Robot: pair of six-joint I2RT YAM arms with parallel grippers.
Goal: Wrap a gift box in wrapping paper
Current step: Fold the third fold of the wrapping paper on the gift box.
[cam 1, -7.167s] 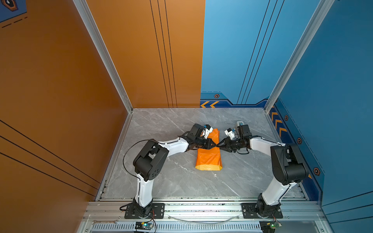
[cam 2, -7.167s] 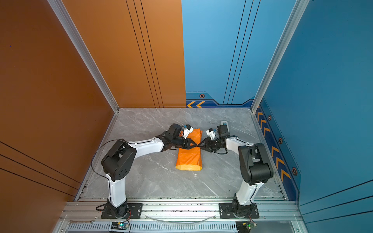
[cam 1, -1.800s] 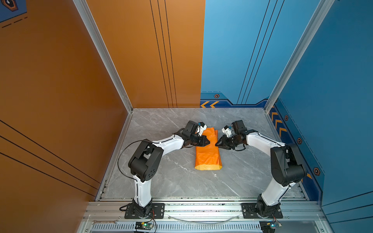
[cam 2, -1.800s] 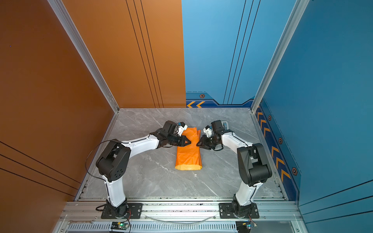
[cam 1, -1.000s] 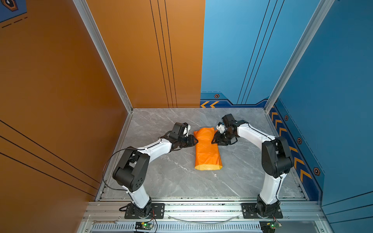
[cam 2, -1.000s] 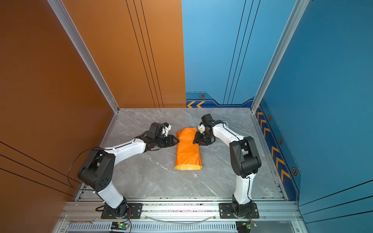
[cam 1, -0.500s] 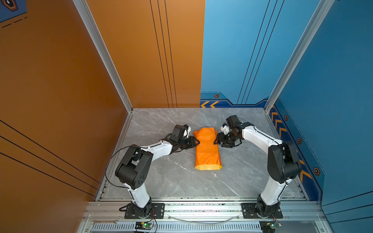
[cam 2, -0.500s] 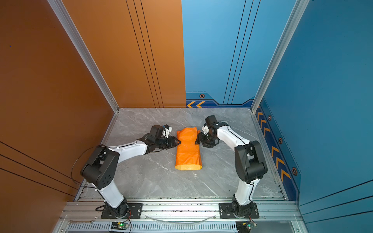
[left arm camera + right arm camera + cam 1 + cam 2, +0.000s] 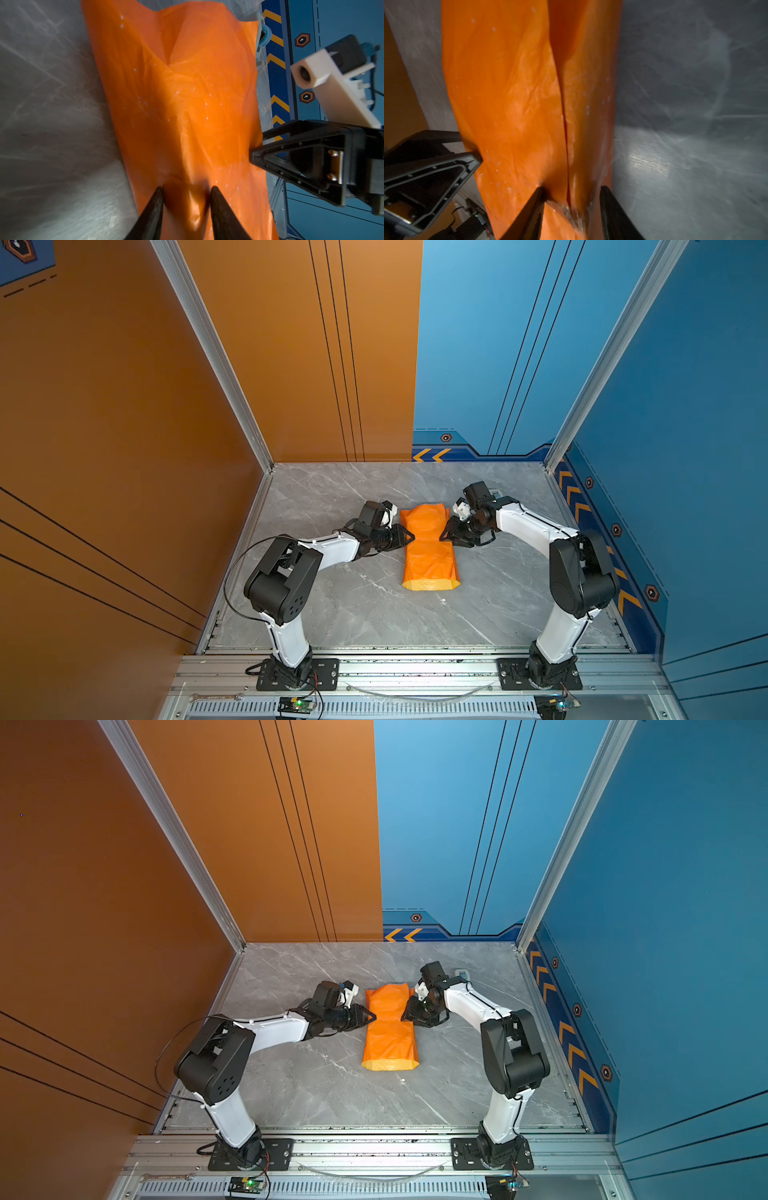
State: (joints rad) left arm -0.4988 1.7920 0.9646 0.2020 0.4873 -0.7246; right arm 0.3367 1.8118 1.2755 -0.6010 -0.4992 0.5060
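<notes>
The wrapping paper (image 9: 428, 556), an orange tube on the counter (image 9: 353, 605) with its long axis front to back, is flanked at its waist by left claw (image 9: 409, 537) and right claw (image 9: 444, 536), jaws part-spread, grip undeterminable.

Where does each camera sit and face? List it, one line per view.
Top views: high above the bases, looking down on the table; both arms, left tool and right tool flanking the wrapping paper.
Left wrist: on the left arm, facing across the paper to the right tool; own fingers show.
Right wrist: mirrored, facing the left tool; own fingers show.
Shared: all four show the orange paper.
</notes>
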